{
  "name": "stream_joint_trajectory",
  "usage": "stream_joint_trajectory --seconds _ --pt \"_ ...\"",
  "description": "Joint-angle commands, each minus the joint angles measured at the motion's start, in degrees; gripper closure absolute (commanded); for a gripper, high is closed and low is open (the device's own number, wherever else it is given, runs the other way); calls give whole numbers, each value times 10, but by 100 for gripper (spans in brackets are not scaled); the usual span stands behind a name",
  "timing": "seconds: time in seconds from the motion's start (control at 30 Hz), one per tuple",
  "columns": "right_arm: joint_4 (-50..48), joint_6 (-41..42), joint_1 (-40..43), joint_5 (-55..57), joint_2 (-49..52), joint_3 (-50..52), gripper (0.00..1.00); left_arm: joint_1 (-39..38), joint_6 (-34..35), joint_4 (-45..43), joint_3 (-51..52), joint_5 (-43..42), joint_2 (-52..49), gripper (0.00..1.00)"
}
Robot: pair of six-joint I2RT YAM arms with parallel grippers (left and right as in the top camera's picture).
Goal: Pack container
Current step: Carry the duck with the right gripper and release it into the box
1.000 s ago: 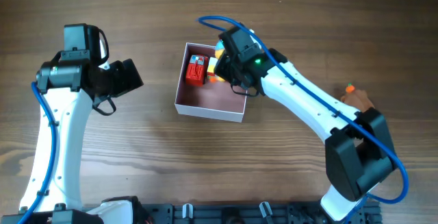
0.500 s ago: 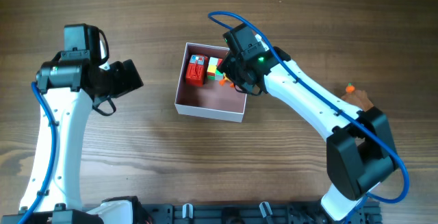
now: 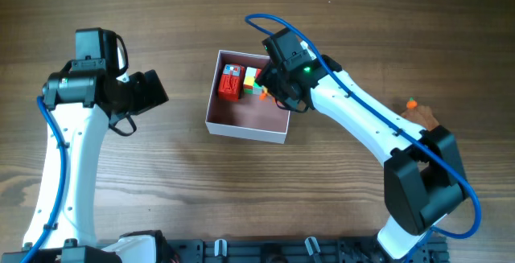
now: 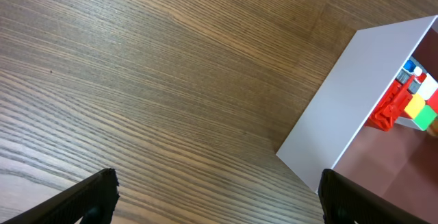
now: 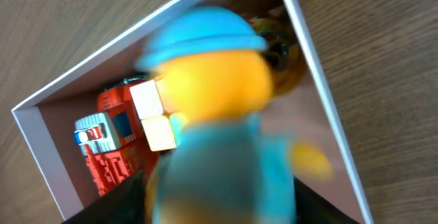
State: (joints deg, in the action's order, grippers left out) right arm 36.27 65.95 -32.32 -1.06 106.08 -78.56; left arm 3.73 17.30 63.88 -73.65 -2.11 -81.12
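The container [image 3: 245, 131], a shallow white-walled box with a dusty-pink inside, lies mid-table. A red toy [image 3: 231, 83] and a coloured cube [image 3: 252, 78] sit along its far wall. My right gripper [image 3: 270, 86] hangs over its far right corner. In the right wrist view a blurred toy figure [image 5: 212, 107] with a blue cap and yellow head sits between the spread jaws of the right gripper [image 5: 219, 207], above the red toy [image 5: 113, 142] and the container's wall [image 5: 321, 94]. My left gripper [image 3: 154, 91] is open and empty, left of the container [image 4: 356, 101].
A small orange piece [image 3: 411, 103] and a brown object [image 3: 424, 117] lie on the wood at the right, beside the right arm. Bare wooden table shows under the left gripper [image 4: 219, 196]. The arm bases stand at the near edge.
My right gripper's jaws have spread apart, and it has shifted slightly right over the container, uncovering the coloured cube. The left arm has not moved.
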Motion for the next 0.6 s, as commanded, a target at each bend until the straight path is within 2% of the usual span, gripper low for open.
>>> stream_joint_trajectory --seconds 0.0,0.1,0.37,0.47,0.57 --pt "9 1 -1 -8 7 -6 28 2 1 0 4 -11 -3 5" --pt "9 1 -1 -18 7 -6 25 2 1 0 4 -11 -3 5" --pt "11 -7 -1 -20 7 -6 26 2 1 1 4 -11 -3 5" --pt "11 -38 -1 -19 4 -6 27 2 1 1 4 -11 -3 5" --pt "11 -108 -1 14 -22 -10 26 2 1 1 4 -11 -3 5"
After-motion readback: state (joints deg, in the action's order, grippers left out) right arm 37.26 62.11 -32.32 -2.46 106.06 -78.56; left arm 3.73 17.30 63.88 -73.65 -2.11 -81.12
